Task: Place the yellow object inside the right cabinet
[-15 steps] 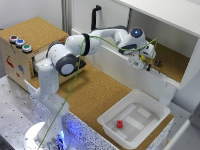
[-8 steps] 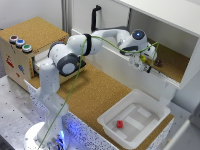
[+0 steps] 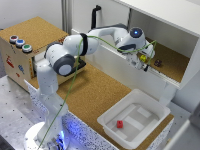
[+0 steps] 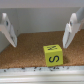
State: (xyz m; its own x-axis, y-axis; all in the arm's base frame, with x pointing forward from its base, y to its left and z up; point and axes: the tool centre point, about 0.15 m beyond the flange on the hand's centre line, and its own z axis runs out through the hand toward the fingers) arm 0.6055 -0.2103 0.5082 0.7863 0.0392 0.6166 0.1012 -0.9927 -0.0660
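The yellow object (image 4: 53, 54) is a small yellow block with black marks. It rests on the cork floor inside the right cabinet (image 3: 116, 64), close to the front edge. My gripper (image 4: 39, 44) is open, its fingers (image 4: 75, 27) standing apart on either side of the block without touching it. In the exterior view the gripper (image 3: 143, 60) reaches over the cabinet's front wall, and a speck of yellow (image 3: 142, 58) shows at its tip.
A small dark object (image 3: 158, 63) lies on the cabinet floor beyond the gripper. A white plastic bin (image 3: 150, 107) holding a small red cube (image 3: 120, 124) stands on the cork table. A cork-topped wooden box with coloured buttons (image 3: 20, 44) is at the exterior view's left.
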